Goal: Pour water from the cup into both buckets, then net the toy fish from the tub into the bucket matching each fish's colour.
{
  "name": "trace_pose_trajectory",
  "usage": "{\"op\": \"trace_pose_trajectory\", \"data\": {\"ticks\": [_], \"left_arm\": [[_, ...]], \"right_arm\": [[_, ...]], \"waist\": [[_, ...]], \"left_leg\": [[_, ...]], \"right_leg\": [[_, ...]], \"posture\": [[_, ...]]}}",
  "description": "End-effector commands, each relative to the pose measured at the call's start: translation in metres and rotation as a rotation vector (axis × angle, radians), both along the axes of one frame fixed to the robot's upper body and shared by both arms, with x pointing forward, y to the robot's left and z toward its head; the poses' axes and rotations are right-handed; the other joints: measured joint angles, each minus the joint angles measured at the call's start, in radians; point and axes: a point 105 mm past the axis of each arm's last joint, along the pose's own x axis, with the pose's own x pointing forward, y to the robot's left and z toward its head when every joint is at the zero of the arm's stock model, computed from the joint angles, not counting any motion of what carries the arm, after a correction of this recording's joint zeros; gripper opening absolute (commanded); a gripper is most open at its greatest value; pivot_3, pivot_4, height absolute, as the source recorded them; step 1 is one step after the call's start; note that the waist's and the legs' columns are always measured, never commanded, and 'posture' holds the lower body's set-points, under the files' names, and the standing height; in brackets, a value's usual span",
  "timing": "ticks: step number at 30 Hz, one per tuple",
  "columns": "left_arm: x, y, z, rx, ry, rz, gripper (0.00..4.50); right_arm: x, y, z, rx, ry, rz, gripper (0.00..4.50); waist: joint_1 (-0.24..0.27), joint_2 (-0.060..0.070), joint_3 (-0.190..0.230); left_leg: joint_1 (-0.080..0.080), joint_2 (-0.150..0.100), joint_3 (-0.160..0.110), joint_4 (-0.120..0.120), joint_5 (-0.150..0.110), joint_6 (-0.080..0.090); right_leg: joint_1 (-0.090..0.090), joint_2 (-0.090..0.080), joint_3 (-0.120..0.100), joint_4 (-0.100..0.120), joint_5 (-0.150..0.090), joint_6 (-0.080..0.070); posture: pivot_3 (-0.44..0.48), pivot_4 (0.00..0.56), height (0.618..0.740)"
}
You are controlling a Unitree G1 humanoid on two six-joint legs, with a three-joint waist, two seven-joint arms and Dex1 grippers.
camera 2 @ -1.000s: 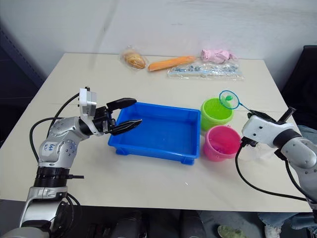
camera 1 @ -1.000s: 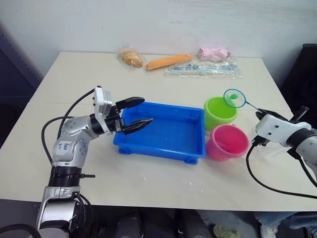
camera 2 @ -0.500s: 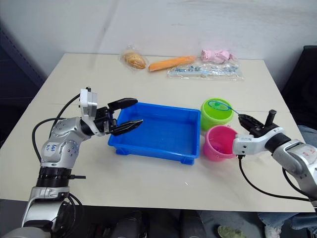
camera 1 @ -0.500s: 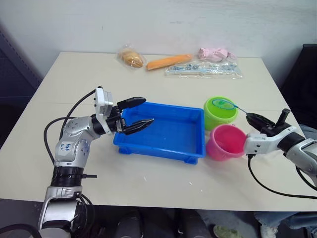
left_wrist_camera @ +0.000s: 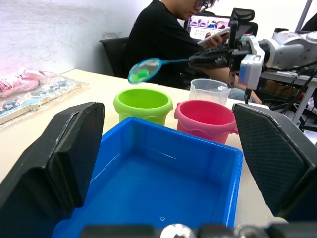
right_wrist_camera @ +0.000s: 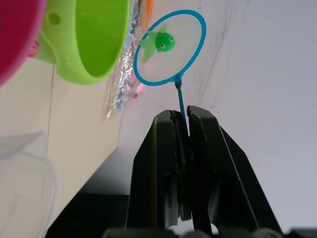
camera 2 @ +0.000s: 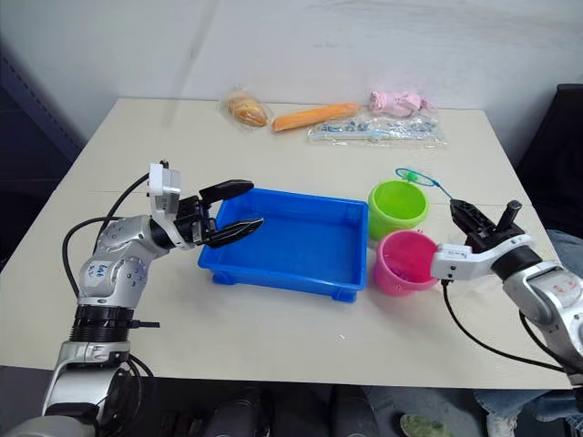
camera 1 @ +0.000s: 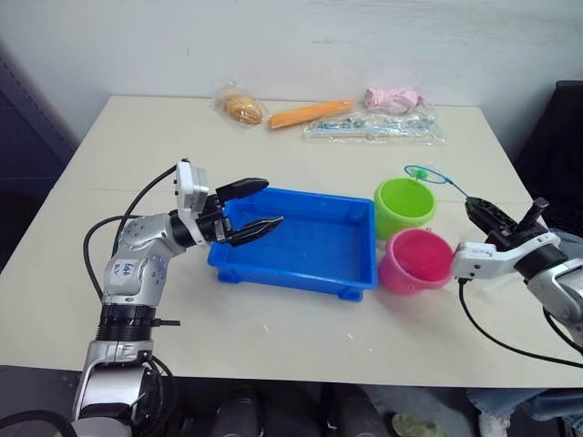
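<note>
Change since half a second ago: net hoop, then low over the green bucket's mouth, now raised clear just past its far rim, right of centre in the head views; left arm unchanged. Left gripper (camera 1: 248, 208): left of centre, fingers spread wide, empty, poised over the left end of the tub (camera 1: 301, 242). Tub: centre frame, rigid blue plastic, shallow film of water, no fish discernible inside. Green bucket (camera 1: 404, 205) and pink bucket (camera 1: 417, 259): right of centre, side by side, just beside the tub's right end. Net (right_wrist_camera: 170, 47): thin stick, judged light and springy, likely to wobble at the hoop; carries one green toy fish (right_wrist_camera: 159, 42), tiny, wet, probably slippery, loose in the mesh. Best held low on the handle, as now. Right gripper (right_wrist_camera: 181, 163): far right, fingers clamped together on the net's handle. Cup (left_wrist_camera: 210, 90): clear, behind the pink bucket.
</note>
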Motion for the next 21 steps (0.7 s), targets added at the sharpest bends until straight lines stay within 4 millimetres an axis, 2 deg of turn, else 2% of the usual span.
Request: {"op": "trace_pose_trajectory", "data": {"ticks": [1,6,7,9,13,16,18,21], "left_arm": [[-0.003,-0.003,0.010,-0.005,-0.048,-0.012,4.45],[-0.004,-0.001,0.009,-0.002,-0.041,-0.008,4.45],[-0.004,-0.001,0.009,-0.002,-0.041,-0.007,4.45],[-0.005,0.001,0.010,0.003,-0.040,-0.007,4.45],[-0.009,0.012,0.011,0.018,-0.032,-0.025,4.45],[-0.014,0.020,0.011,0.045,-0.031,-0.053,4.45],[-0.021,0.030,0.013,0.081,-0.065,-0.080,4.45],[-0.035,0.045,0.021,0.105,-0.104,-0.126,4.45]], "right_arm": [[0.000,0.000,0.021,0.024,-0.076,-0.012,0.00],[0.001,-0.003,0.024,0.057,-0.072,-0.025,0.00],[0.002,-0.005,0.030,0.102,-0.088,-0.036,0.00],[0.004,-0.002,0.045,0.309,-0.088,-0.013,0.00],[-0.003,0.038,0.048,0.794,0.219,0.215,0.00],[-0.009,0.052,0.061,1.047,0.359,0.310,0.00],[-0.019,0.073,0.065,1.170,0.532,0.403,0.00],[-0.032,0.100,0.069,1.229,0.727,0.492,0.00]], "waist": [[0.000,0.000,0.000],[-0.001,0.000,0.000],[-0.001,0.000,0.000],[-0.004,0.000,0.000],[-0.006,0.000,0.000],[-0.002,0.000,0.000],[-0.001,0.000,0.000],[-0.001,0.000,0.000]], "left_leg": [[0.000,-0.001,0.000,0.000,0.000,0.000],[0.000,-0.001,0.000,0.000,0.000,0.000],[0.000,-0.001,0.000,0.000,0.000,0.000],[0.001,0.000,0.000,0.000,0.000,0.000],[0.002,0.001,-0.002,0.001,0.000,0.000],[0.002,0.003,-0.004,0.001,0.000,0.000],[0.002,0.005,-0.006,0.001,0.000,0.000],[0.002,0.005,-0.009,0.001,0.000,0.001]], "right_leg": [[0.000,-0.001,0.000,0.000,0.000,0.000],[0.000,0.000,0.000,0.001,0.000,0.000],[0.000,0.000,0.000,0.001,0.000,0.000],[0.000,0.000,0.000,0.001,0.000,0.000],[0.001,0.002,0.001,0.002,0.000,0.000],[0.001,0.003,0.001,0.006,0.000,0.000],[0.001,0.001,0.001,0.006,0.000,0.000],[0.001,0.001,0.001,0.006,0.000,0.000]], "posture": [[0.000,0.150,0.740],[0.000,0.150,0.740],[0.000,0.150,0.740],[0.000,0.150,0.740],[0.000,0.150,0.740],[0.000,0.150,0.740],[0.000,0.150,0.740],[0.000,0.150,0.740]]}}
